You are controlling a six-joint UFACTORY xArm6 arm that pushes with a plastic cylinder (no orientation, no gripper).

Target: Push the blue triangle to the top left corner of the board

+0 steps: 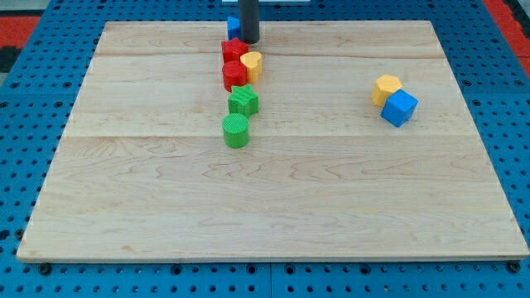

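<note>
The blue triangle (233, 27) sits at the board's top edge, a little left of centre, partly hidden behind the rod. My tip (249, 40) rests just to its right, touching or nearly touching it. Right below the tip is a red block (234, 51), with a second red block (234, 76) and a yellow block (252, 64) under it. The board's top left corner (109, 26) lies far to the left of the triangle.
A green star-like block (243, 100) and a green cylinder (236, 131) continue the column downward. A yellow block (386, 88) and a blue cube (399, 108) touch each other at the view's right. The wooden board (273, 199) lies on a blue pegboard.
</note>
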